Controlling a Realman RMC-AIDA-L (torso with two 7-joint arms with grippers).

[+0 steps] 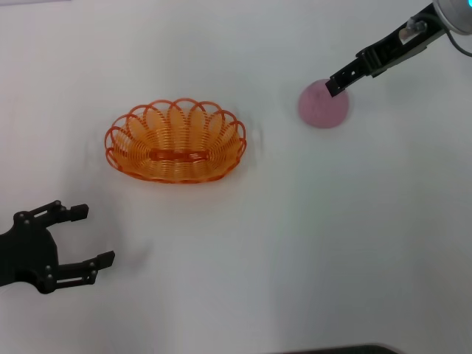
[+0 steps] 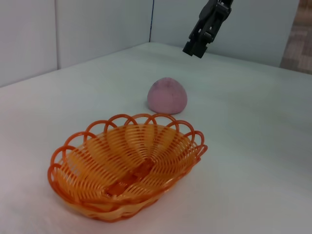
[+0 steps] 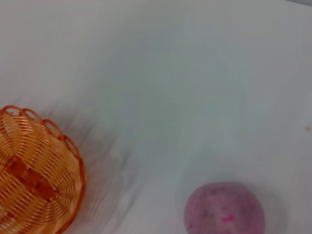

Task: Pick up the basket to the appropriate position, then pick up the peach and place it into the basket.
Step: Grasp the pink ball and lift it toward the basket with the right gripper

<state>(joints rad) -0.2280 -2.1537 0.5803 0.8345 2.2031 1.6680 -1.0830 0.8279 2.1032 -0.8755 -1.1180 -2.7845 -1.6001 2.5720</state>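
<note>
Black and low at about 8 o'clock in the head view, the left gripper (image 1: 82, 234) sits nearest the robot, its two fingers (image 1: 74, 212) spread wide and pointing toward 3 o'clock, holding nothing. It rests well apart from everything else on the white tabletop (image 1: 295, 243). Farther out, at about 10 o'clock from centre, the orange wire basket (image 1: 176, 140) stands upright and empty, its long side running from 9 to 3 o'clock. Farther still, at about 2 o'clock, the pink peach (image 1: 324, 105) lies on the tabletop, well apart from the basket. The right arm reaches in from the 2 o'clock corner, slanting down toward the peach; the right gripper (image 1: 337, 82) hangs just above the fruit without touching it. I cannot tell whether its fingers are parted or closed.
</note>
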